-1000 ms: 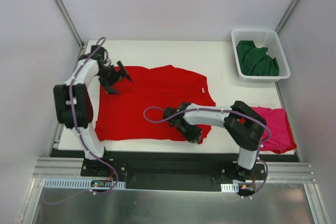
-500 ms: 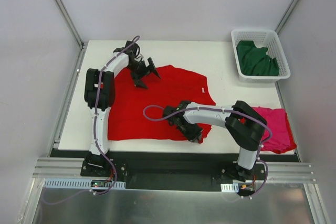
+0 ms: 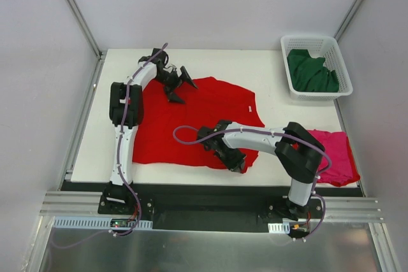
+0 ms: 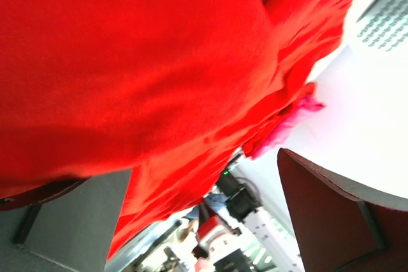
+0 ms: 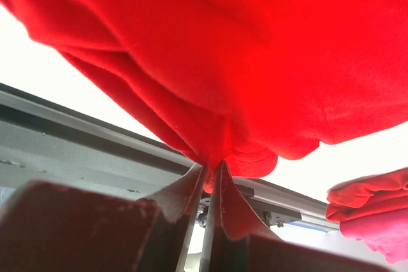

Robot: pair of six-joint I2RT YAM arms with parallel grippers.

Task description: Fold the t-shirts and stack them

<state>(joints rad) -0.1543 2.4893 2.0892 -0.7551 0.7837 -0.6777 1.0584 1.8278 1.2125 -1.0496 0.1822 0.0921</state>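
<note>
The red t-shirt (image 3: 191, 122) lies spread on the white table. My left gripper (image 3: 180, 86) hovers open over its far left corner; in the left wrist view the red t-shirt (image 4: 153, 62) fills the frame beyond the wide-apart fingers (image 4: 344, 221). My right gripper (image 3: 237, 165) is shut on the shirt's near right hem. The right wrist view shows a bunched fold of the red cloth (image 5: 220, 157) pinched between the fingertips (image 5: 212, 169). The magenta-pink t-shirt (image 3: 335, 152) lies folded at the near right. The dark green t-shirt (image 3: 311, 72) sits in the basket.
A white lattice basket (image 3: 290, 42) stands at the far right corner of the table (image 3: 268, 68). The table's near edge and a metal rail (image 3: 210, 202) run just on the near side of the right gripper. Grey walls enclose the table on three sides.
My left arm has swung right, from the shirt's far left edge to over its far left corner. The shirt's left edge has shifted slightly right. The right gripper has held its grip, barely moving.
</note>
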